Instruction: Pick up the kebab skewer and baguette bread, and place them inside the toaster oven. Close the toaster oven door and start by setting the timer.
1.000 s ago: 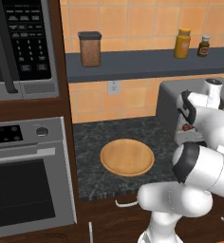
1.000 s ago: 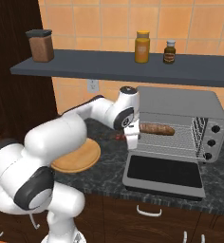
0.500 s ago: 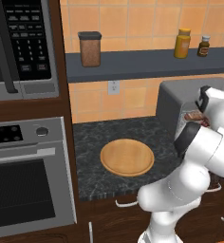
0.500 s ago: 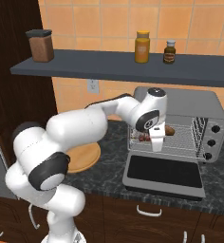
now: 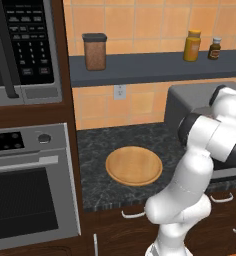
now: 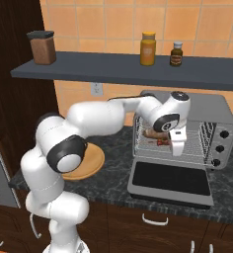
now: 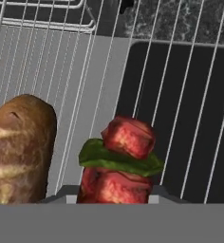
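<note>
The toaster oven (image 6: 210,106) stands on the counter with its door (image 6: 170,179) folded down flat in front. My gripper (image 6: 178,146) reaches into the oven mouth over the wire rack (image 6: 195,150). In the hand view my gripper (image 7: 112,195) is shut on the kebab skewer (image 7: 123,159), red meat chunks with a green piece between them, held just above the rack (image 7: 180,95). The baguette bread (image 7: 19,147) lies on the rack right beside the skewer. From the right base the baguette bread (image 6: 150,133) shows at the left of the cavity, with the kebab skewer (image 6: 163,142) next to it. My arm covers most of the toaster oven (image 5: 190,97) in the left base view.
A round wooden board (image 5: 134,165) lies bare on the dark counter left of the oven. A shelf (image 6: 113,74) above carries a brown canister (image 6: 42,47) and two jars (image 6: 148,48). A microwave (image 5: 20,45) and built-in oven (image 5: 25,195) stand at the far left.
My arm has swung right from the oven's left edge into its mouth, carrying the kebab skewer over the rack. The baguette has stayed on the rack.
</note>
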You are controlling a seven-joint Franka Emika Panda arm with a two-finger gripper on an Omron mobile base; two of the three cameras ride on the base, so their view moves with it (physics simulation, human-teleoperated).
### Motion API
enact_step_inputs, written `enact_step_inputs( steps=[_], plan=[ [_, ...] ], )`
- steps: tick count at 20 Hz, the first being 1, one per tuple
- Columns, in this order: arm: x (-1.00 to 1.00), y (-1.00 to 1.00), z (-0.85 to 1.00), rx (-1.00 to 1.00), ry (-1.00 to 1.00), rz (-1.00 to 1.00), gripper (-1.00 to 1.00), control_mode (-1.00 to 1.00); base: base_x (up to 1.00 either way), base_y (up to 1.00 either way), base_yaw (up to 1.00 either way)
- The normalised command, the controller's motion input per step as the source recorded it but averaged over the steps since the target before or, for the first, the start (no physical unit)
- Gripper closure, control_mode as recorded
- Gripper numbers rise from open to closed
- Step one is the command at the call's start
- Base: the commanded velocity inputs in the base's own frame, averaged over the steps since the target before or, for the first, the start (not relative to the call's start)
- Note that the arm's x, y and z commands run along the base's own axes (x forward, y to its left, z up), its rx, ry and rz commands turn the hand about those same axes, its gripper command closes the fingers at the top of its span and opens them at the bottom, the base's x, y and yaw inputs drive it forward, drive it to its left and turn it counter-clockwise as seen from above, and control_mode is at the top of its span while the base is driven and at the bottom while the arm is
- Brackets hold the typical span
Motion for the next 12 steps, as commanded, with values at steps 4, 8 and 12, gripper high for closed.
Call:
enact_step_inputs(
  steps=[4,8,12],
  plan=[
    [0.34,-0.12,-0.25,0.0,0.01,0.0,1.0,-1.0,0.0,0.0,0.0],
    [0.34,0.0,-0.21,0.0,0.0,0.0,1.0,-1.0,0.0,0.0,0.0],
    [0.47,0.0,-0.05,0.0,0.0,0.0,1.0,-1.0,0.0,0.0,0.0]
  ],
)
